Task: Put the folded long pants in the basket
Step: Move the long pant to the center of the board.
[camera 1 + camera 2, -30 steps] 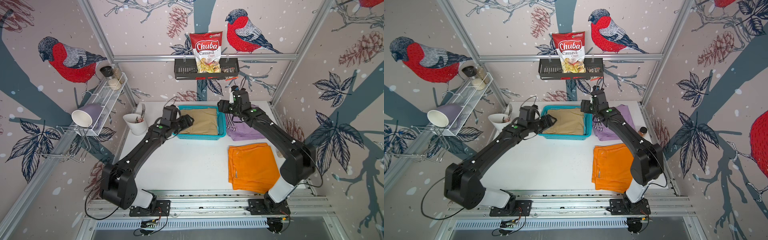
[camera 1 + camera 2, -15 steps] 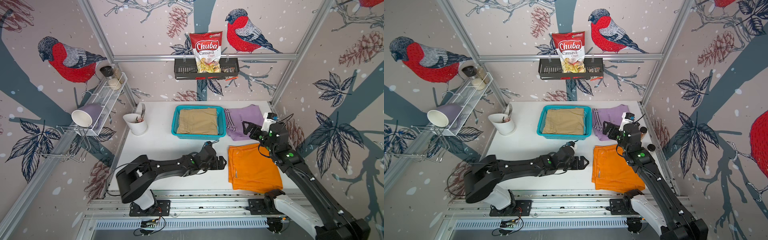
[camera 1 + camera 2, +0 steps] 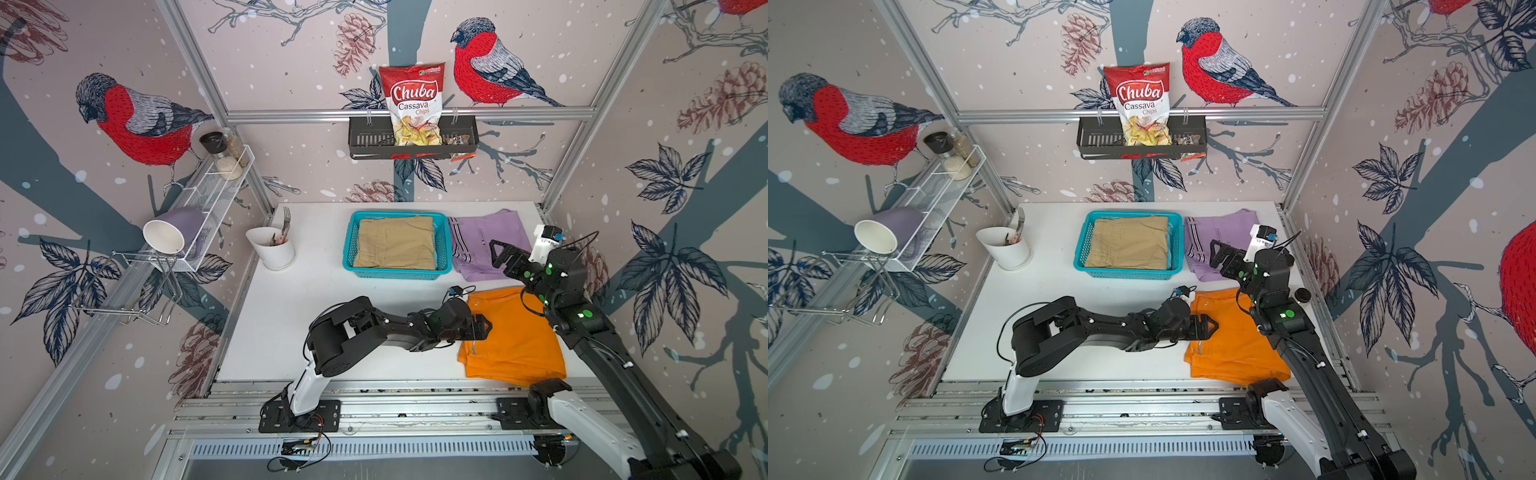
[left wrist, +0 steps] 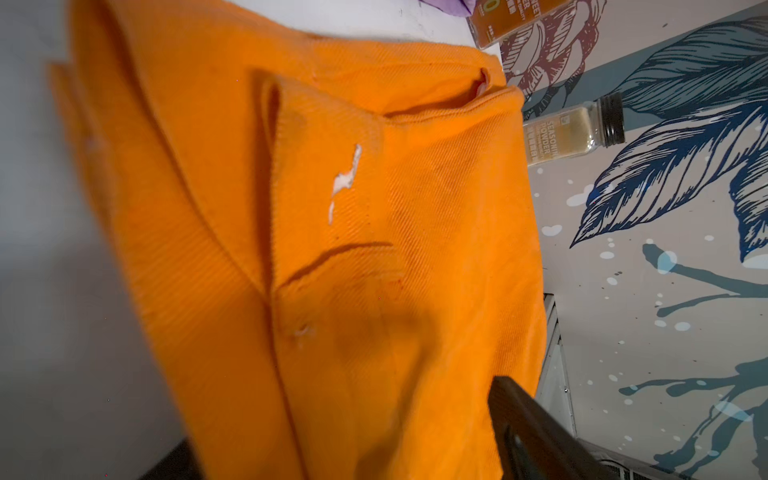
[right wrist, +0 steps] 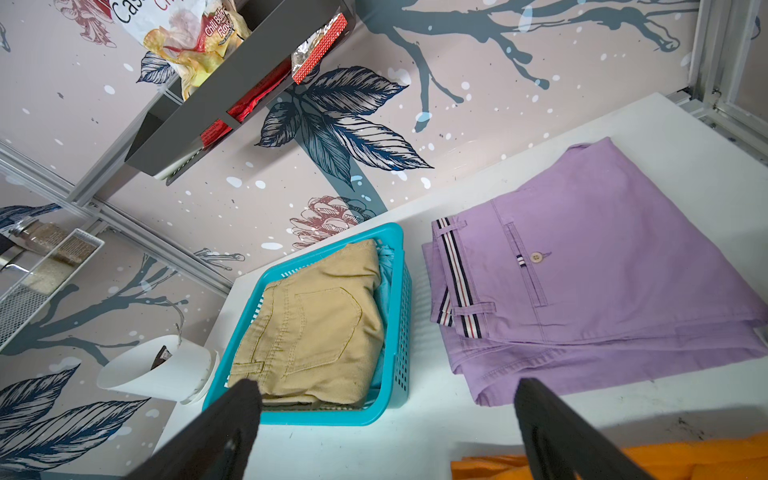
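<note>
Pants partly binned, orange pair under the left claw

Tan pants [image 3: 395, 245] are seen lying flat inside the turquoise basket [image 3: 397, 275], which is set at the back of the white table [image 3: 291, 316]. A strip of light blue cloth [image 5: 385, 286] is glimpsed beside the tan pair, against the basket wall nearest the lilac pair; whether it is a whole folded pair cannot be told. Lilac pants [image 3: 486, 235], trimmed with a black-and-white striped band, are laid on the table just beside the basket, on its right. Orange pants [image 3: 515, 345] are spread nearer the front rail, on the right half of the table, not yet in the basket.

The left gripper [image 3: 484, 326] is stretched low across the table and placed at the left edge of the orange pair. In the left wrist view its jaws are shown spread wide, with orange cloth lying flat between and beyond them; nothing is pinched. The right gripper [image 3: 496, 251] is held over the near edge of the lilac pair. In the right wrist view its two fingers [image 5: 232, 419] are seen wide apart with nothing between them, so no cloth is gripped.

A white cup [image 3: 272, 249] holding cutlery is stood left of the basket, and a seasoning jar [image 4: 573, 133] is seen by the table's right edge.
</note>
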